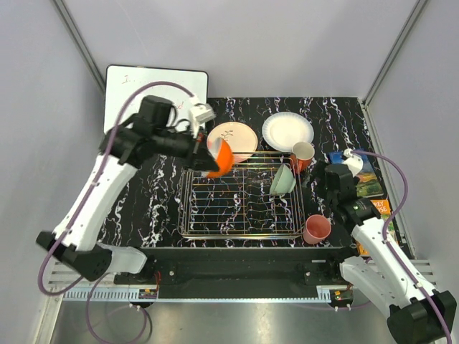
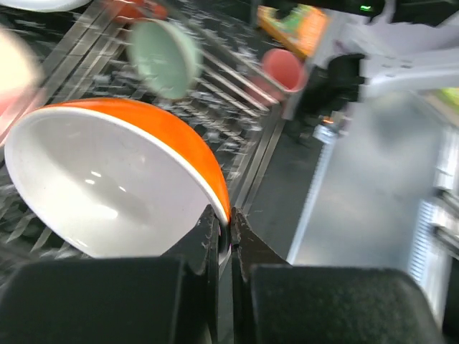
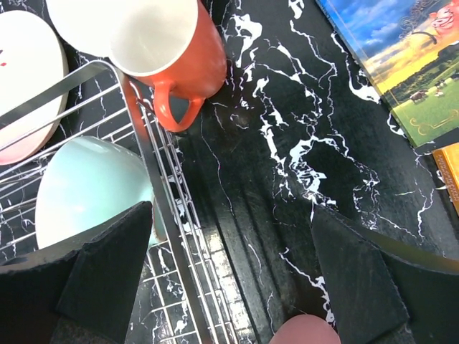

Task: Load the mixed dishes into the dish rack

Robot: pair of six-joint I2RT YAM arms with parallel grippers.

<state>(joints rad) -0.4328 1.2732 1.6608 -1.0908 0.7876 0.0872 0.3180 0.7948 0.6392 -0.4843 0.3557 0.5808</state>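
Orange outside, white inside: we log the white-inside orange bowl with its rim clenched between the fingers of the left pincer. The bowl hangs tilted, clear of the wires, over the far left corner of the dish rack.

Right pincer: released, fingers spread wide, nothing between them. It hovers over the bench just off the rack's right side.

Other items, placed from the rack:
- pale green bowl: inside it, far right corner, lying on its side among the tines.
- orange mug: upright on the bench, just outside the far right corner, handle towards the rim.
- pink cup: on the bench, just outside the near right corner.
- pink-cream plate with leaf sprig: flat on the bench, close against the far rim.
- white plate: flat on the bench, beyond the far rim, right of the first plate.
- colourful books: well to the right.
- whiteboard: beyond the far left corner.
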